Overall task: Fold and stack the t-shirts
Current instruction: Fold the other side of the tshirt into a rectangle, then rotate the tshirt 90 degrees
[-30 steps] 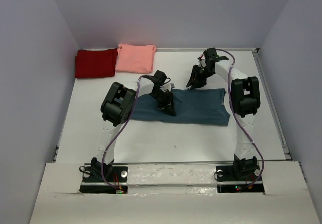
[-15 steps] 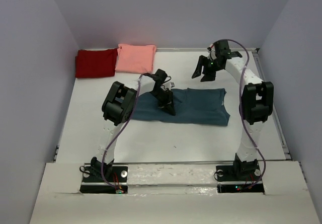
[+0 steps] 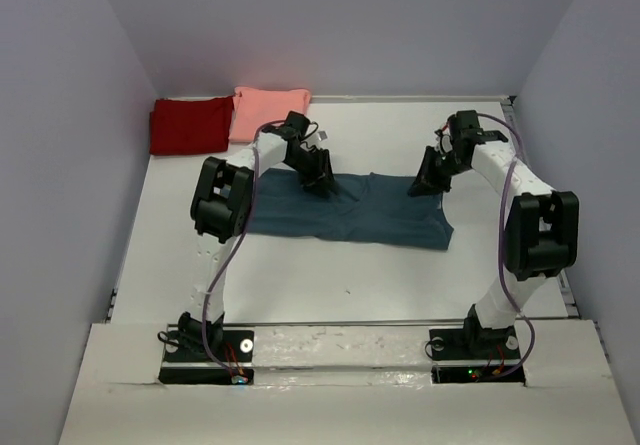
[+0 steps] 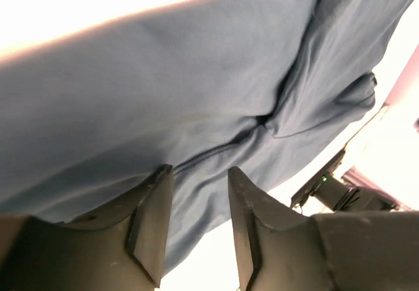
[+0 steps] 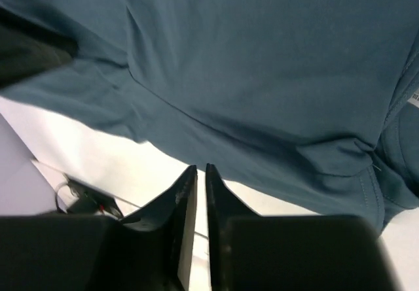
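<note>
From above, the blue t-shirt point(image 3: 350, 215) lies spread on the counter point(image 3: 400, 275). Left wrist: the left gripper point(image 4: 198, 171) stands apart over the cloth, ready to pinch low. Right wrist: the right gripper point(image 5: 200, 167) is together and empty; it should open before grasping.

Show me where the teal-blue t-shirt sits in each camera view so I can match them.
Top external: the teal-blue t-shirt lies flat across the middle of the table.
Left wrist: the shirt fills most of the frame.
Right wrist: the shirt covers the upper half.
Shared landmark: the white table bordering the shirt's edge, seen in all three views.
</note>
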`<state>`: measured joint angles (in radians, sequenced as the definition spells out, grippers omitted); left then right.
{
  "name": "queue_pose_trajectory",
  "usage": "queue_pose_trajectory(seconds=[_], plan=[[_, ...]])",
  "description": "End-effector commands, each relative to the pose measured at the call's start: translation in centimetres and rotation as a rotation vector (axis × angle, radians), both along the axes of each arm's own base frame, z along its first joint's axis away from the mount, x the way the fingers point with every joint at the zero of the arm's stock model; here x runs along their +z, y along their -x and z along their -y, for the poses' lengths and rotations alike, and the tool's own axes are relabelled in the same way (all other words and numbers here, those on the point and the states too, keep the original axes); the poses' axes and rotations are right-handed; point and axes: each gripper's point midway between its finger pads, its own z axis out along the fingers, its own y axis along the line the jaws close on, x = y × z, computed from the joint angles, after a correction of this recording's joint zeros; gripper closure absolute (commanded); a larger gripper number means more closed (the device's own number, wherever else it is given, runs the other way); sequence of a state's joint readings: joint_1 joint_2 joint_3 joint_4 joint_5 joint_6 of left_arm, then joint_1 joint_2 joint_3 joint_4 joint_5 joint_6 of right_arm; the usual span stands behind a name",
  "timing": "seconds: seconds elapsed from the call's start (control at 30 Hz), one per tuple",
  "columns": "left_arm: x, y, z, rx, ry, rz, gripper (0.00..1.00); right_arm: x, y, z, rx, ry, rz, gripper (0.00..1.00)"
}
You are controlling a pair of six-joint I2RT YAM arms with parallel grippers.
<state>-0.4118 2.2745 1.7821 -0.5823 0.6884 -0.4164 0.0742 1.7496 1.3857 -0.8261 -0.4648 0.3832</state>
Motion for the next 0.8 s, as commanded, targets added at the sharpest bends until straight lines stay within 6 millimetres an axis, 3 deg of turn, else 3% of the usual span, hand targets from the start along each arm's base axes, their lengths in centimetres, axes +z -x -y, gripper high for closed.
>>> queue_pose_trajectory(seconds=[0.0,0.13,0.37,0.53,0.77], plan=[[4.0,-1.5,-1.6,0.019,0.056,0.084,0.45,0.3,0.9,-1.0,-0.005,-0.06,-0.023,1.0],[4.3,-2.4,-5.5,0.071,-0.004,0.116,0.34,-0.8,1.7,-1.7,0.004,-0.068,-0.07,1.0],[3.7,-1.6,-11.7,0.146,-0.079,0.104,0.34,-3.6,2.9,-2.3,0.012,-0.059,-0.163,1.0],[3.8,-0.9,-13.9,0.184,-0.093,0.099,0.35,-5.8,3.8,-1.9,0.004,-0.032,-0.223,1.0],[4.4,-0.4,-14.7,0.201,-0.088,0.101,0.35,-7.5,4.3,-1.5,-0.006,-0.006,-0.274,1.0]])
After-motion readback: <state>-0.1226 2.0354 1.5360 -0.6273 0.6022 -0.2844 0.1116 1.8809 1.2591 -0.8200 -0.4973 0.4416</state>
